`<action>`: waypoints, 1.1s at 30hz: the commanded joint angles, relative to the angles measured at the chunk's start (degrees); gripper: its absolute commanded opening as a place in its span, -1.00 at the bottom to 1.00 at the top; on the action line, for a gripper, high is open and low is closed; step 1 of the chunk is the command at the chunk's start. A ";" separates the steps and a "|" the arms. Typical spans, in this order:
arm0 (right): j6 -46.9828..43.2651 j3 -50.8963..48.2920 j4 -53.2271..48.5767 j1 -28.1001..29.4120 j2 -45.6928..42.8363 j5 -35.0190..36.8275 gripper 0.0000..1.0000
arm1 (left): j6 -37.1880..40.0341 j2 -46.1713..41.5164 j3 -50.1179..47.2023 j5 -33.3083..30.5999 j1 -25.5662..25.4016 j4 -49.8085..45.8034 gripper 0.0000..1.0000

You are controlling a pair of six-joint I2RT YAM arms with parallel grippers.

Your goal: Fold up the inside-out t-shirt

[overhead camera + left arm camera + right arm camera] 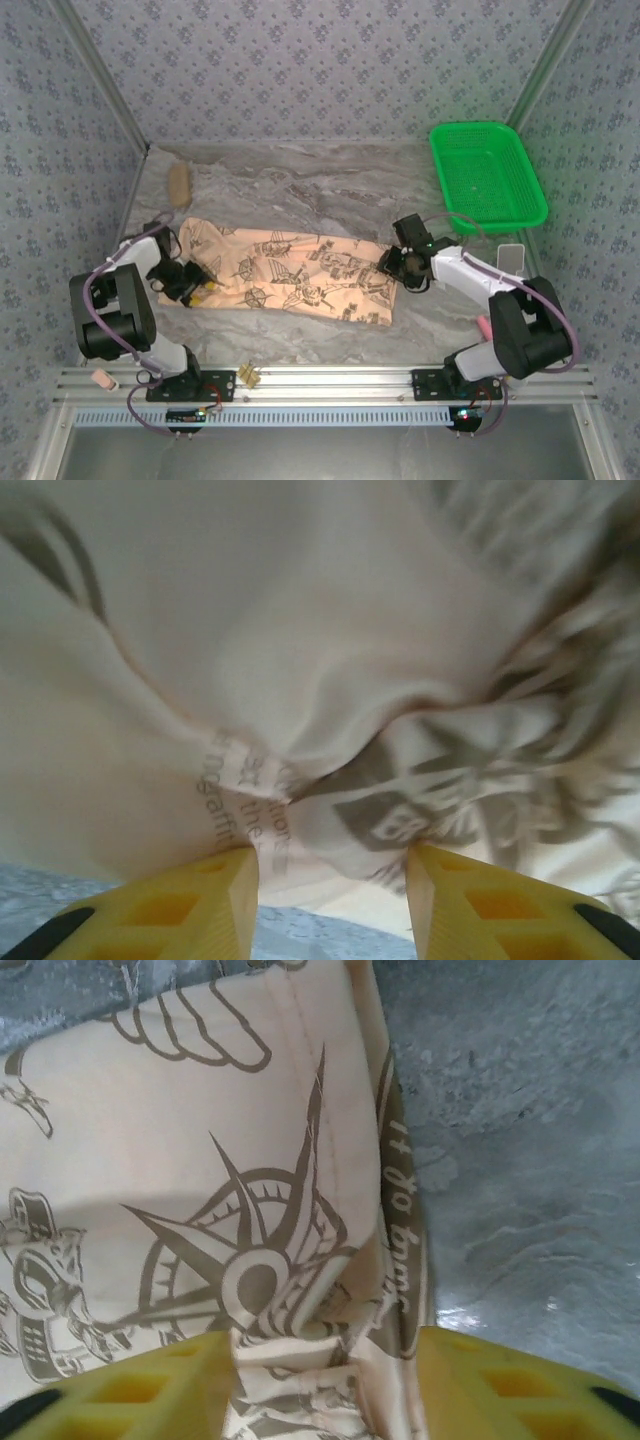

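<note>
Overhead, the tan compass-printed cloth t-shirt (pixel 300 270) lies between the hands; close up, both hands have its fabric between part-open fingers.

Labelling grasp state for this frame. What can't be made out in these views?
Left wrist: the t-shirt bunches between the fingers of the left gripper; pinched or loose cannot be told. The print at right is blurred.
Right wrist: the right gripper straddles the shirt's edge; contact is unclear, and the bottom edge cuts off the finger bases.
Top external: both jaw gaps are too small to read; the small tan object at far left is too small to identify.
</note>
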 commanded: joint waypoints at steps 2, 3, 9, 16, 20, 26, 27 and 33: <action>2.64 0.09 2.90 -0.85 2.02 -3.31 -0.36 | -2.60 2.39 0.04 4.20 -1.65 5.31 -0.52; 2.97 0.12 3.03 -1.09 2.13 -3.43 -0.52 | -2.45 2.52 0.66 3.79 -1.67 4.60 -0.75; 2.40 1.28 0.00 -1.51 -0.33 1.33 -0.96 | -0.22 -0.92 5.32 -1.38 -1.61 -2.14 -1.00; 1.21 2.09 -2.40 -1.62 -1.59 1.94 -0.94 | -2.50 -6.73 3.52 1.71 -0.75 -4.81 -1.00; 0.98 -2.62 0.40 -1.04 -0.95 1.69 -0.87 | -4.76 -8.18 0.54 1.43 0.02 -2.38 -0.60; -0.73 -4.61 0.95 -1.96 0.91 -3.09 -0.55 | -3.67 -13.03 2.17 -5.48 0.35 -3.76 0.03; -1.57 -3.70 -0.06 -1.91 0.71 -2.71 -0.42 | -3.75 -13.56 2.46 -5.69 0.35 -3.51 0.04; -7.97 4.55 -4.72 1.37 -0.38 0.55 -0.16 | -5.07 -9.99 3.13 -0.49 -0.32 -1.12 -0.15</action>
